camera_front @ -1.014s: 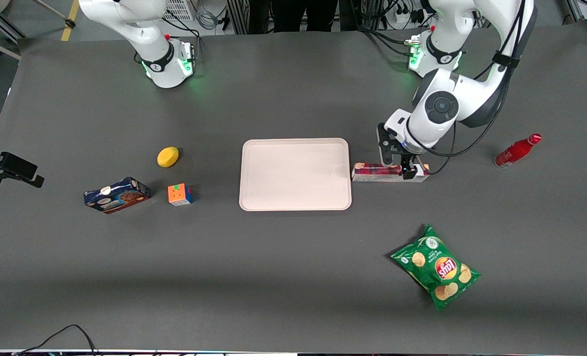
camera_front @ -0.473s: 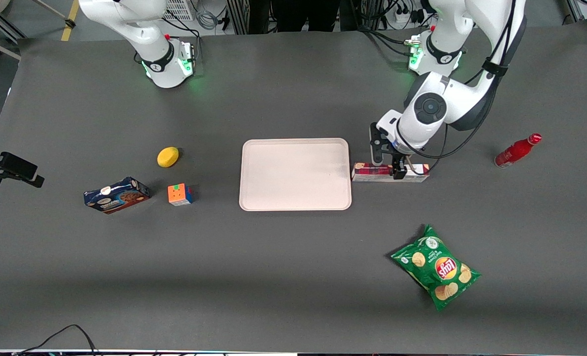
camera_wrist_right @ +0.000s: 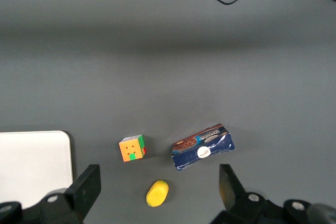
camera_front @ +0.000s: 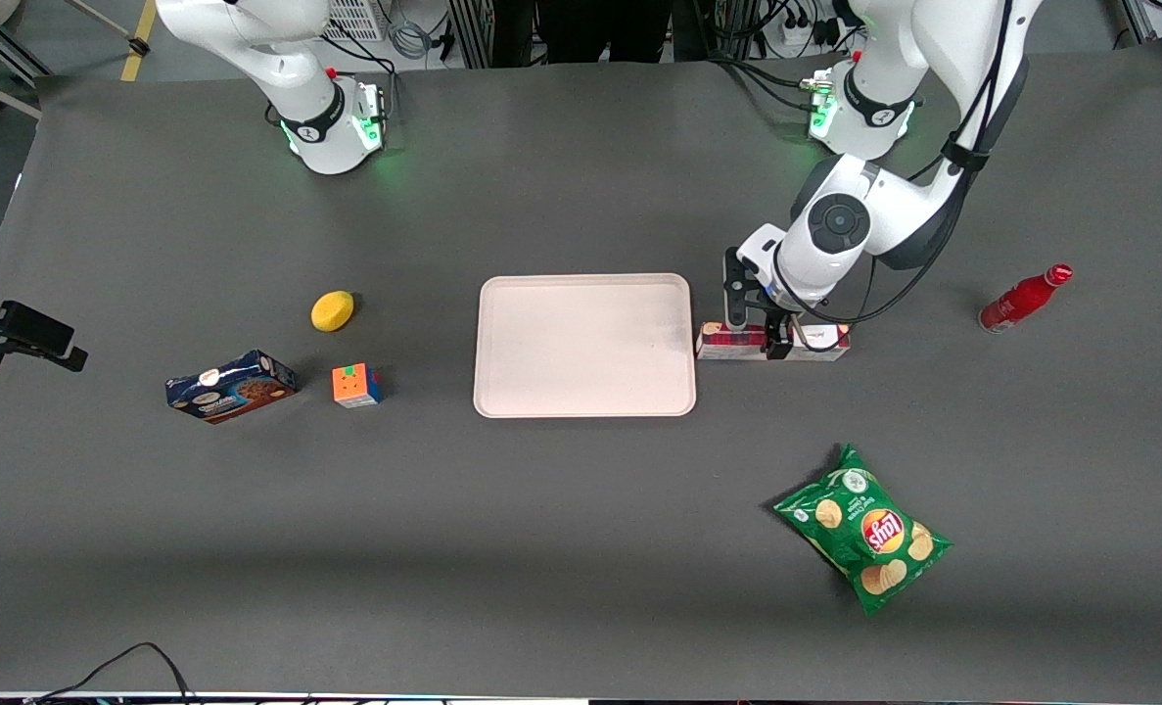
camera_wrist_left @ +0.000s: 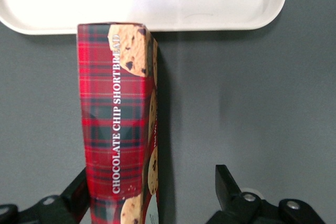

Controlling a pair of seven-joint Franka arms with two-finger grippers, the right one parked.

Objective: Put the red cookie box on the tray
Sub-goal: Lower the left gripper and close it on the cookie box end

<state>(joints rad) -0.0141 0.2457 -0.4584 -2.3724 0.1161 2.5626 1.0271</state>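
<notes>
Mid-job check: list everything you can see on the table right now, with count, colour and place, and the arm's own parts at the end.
red cookie box: 1, dark red plaid with a white end, lying on the table with one end beside the tray's short edge
tray: 1, pale pinkish-cream, mid-table, nothing on it
chip bag: 1, green, nearer the front camera than the cookie box
red bottle: 1, red, lying toward the working arm's end of the table
cube puzzle: 1, multicoloured with an orange top, toward the parked arm's end
blue cookie box: 1, blue, beside the cube
lemon: 1, yellow, farther from the front camera than the cube
gripper: 1, black fingers, open, straddling the red cookie box; one finger touches or nearly touches its side, the other stands clear
</notes>
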